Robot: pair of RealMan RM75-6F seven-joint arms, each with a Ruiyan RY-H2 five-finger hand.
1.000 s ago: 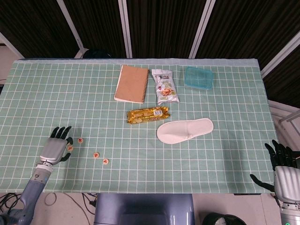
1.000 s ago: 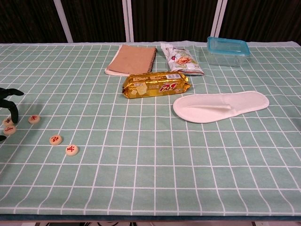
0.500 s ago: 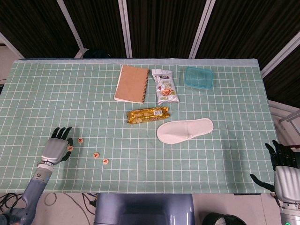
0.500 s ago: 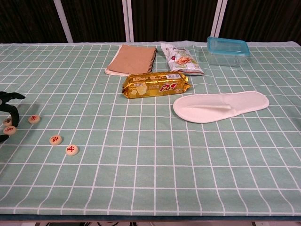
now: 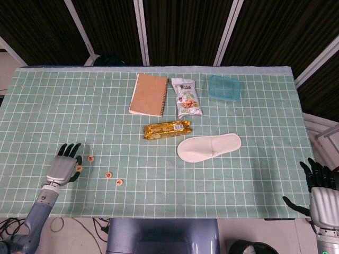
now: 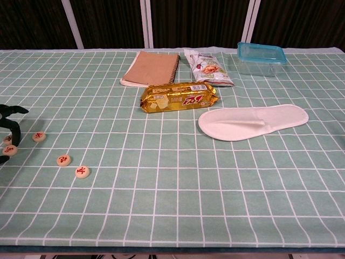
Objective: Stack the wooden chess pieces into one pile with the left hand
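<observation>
four wooden chess pieces show in the head view, in a loose line near the front left corner of the surface (image 5: 63, 95): one (image 5: 78, 168) right at the left hand's fingertips, one (image 5: 91, 158) just beside it, then two more (image 5: 108, 174) (image 5: 120, 182) well apart toward the middle. the left hand (image 5: 62, 166) rests low there with the other fingers spread wide, and i judge it pinches a chess piece between thumb and index finger. the right hand (image 5: 321, 193) hangs off the front right edge, fingers apart, idle.

the chest view shows only dark fingertips (image 6: 9, 121) at the left edge. two discs (image 6: 9, 150) (image 6: 8, 139) sit touching or overlapping beside them; whether they are already stacked, i cannot tell. the next piece (image 6: 39, 136) lies near, two others (image 6: 64, 159) (image 6: 82, 172) further right.

to do this step well, i would keep the pinched disc flat, and lower it squarely on the one beside it without nudging that one.
</observation>
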